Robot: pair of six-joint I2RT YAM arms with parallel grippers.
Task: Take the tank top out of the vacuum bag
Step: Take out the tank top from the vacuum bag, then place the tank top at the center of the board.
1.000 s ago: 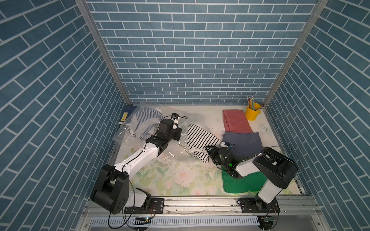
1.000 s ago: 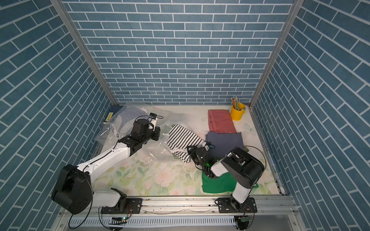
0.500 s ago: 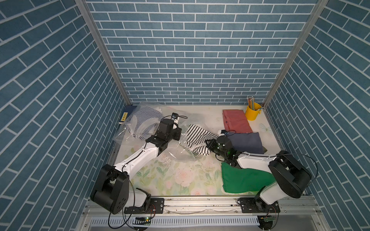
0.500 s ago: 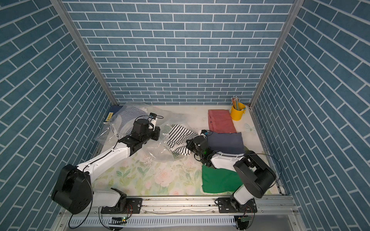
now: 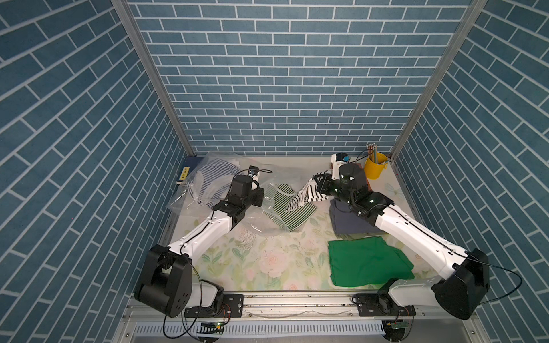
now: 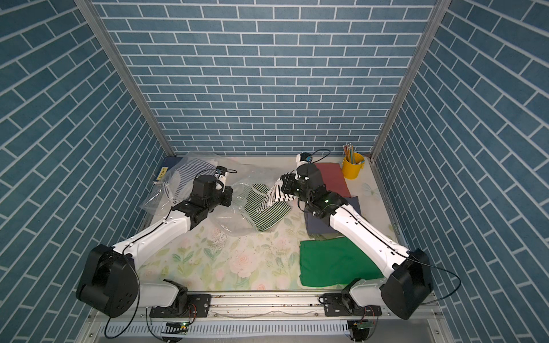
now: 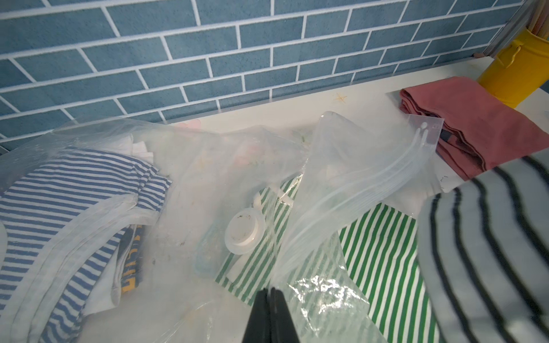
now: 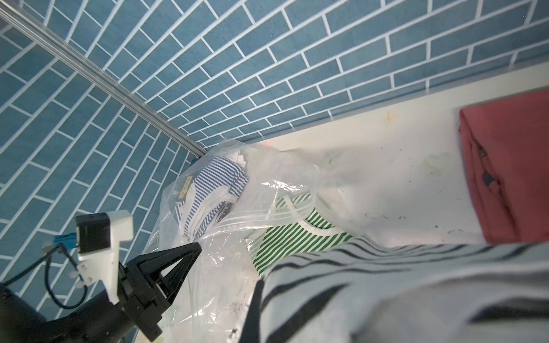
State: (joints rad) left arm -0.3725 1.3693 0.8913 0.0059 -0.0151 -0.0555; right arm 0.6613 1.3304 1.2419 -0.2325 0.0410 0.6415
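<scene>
We judge the task to be well advanced. The right tool (image 5: 315,185) is clenched on the black-and-white striped tank top (image 5: 304,197) and holds its upper part off the surface (image 5: 261,267), so the cloth hangs in a slanted band from the tool. The band runs down towards the green-striped garment (image 5: 292,216), and its lower end seems to rest there. The left tool (image 7: 269,297) is shut, and in the left wrist view it appears to pinch a fold of the vacuum bag (image 7: 341,184), which would pin the film while the other arm pulls. In that view the bag's zip mouth gapes open and the tank top sits beside it, not under the plastic. The right wrist view agrees, showing the striped cloth in front of the film. We cannot tell whether the trailing hem is fully clear of the bag's mouth, because the top views show cloth, film and the green-striped garment overlapping there. That garment seems to lie partly under or inside the film. A blue-striped garment (image 5: 212,175) sits in clear plastic near the back corner, well apart from the pull. What is left, in our view, is to draw the last of the tank top away from the bag, lay it on a bare part of the surface, and let go with both tools.
</scene>
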